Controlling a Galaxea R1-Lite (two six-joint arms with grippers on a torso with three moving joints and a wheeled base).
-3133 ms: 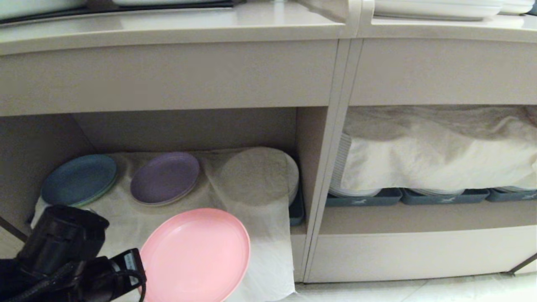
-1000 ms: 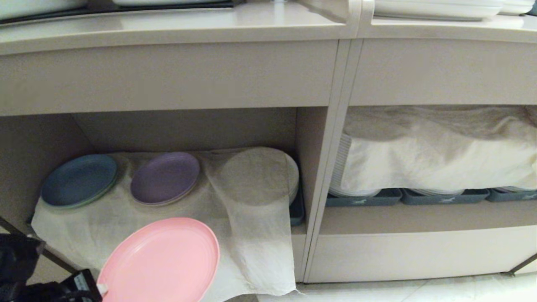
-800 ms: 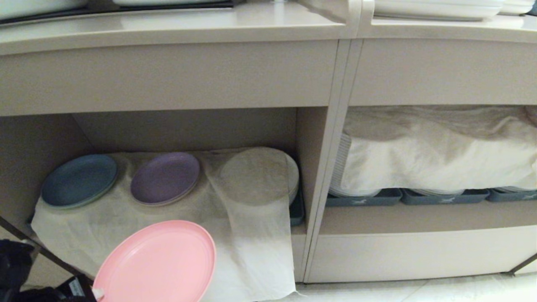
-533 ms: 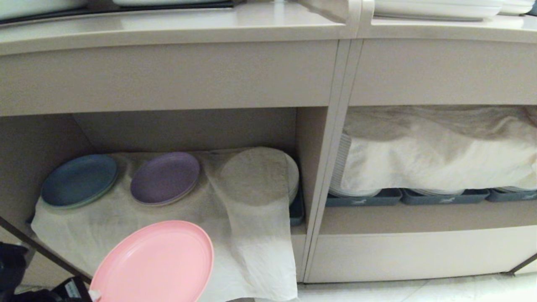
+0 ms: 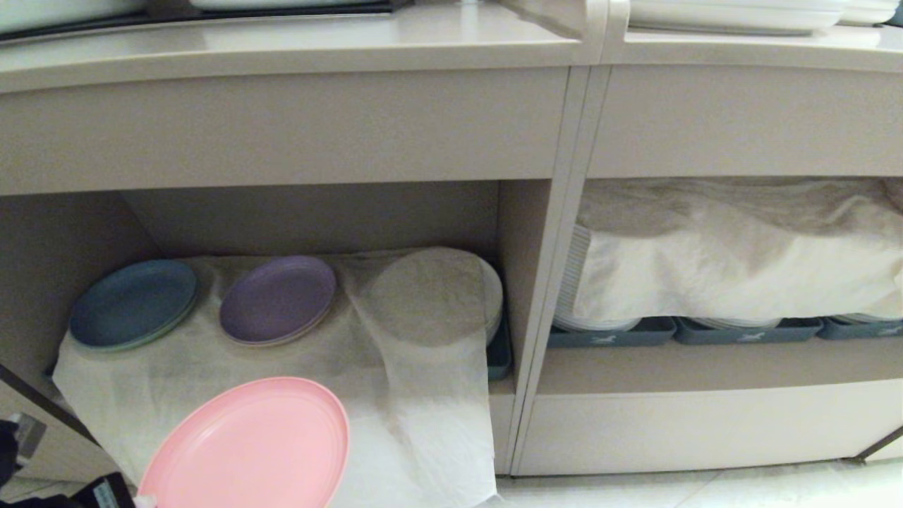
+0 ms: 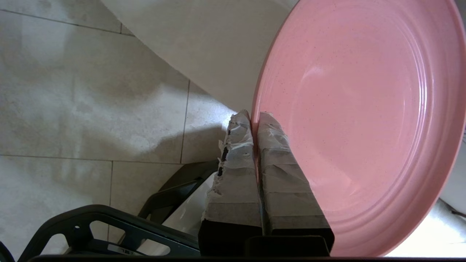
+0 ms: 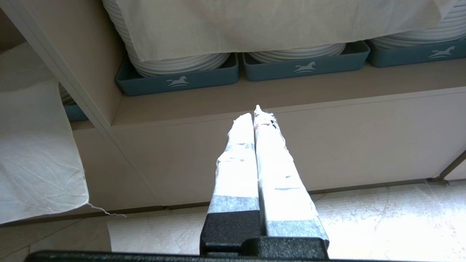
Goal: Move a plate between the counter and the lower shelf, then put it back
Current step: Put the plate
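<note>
One thin pinch is all that holds the small round pink plate (image 6: 364, 120): the left gripper (image 6: 255, 118) clamps only its rim, out in front of the cloth-draped lower shelf (image 5: 310, 219). Tilting could let it slip to the tiled floor (image 6: 91, 109), or its far edge could snag the draped white cloth (image 5: 430, 423).

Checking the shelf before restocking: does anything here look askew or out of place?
The white cloth hangs off the lower shelf front toward the floor. The pink plate is tilted outside the shelf, pinched at its rim by the left gripper.
</note>
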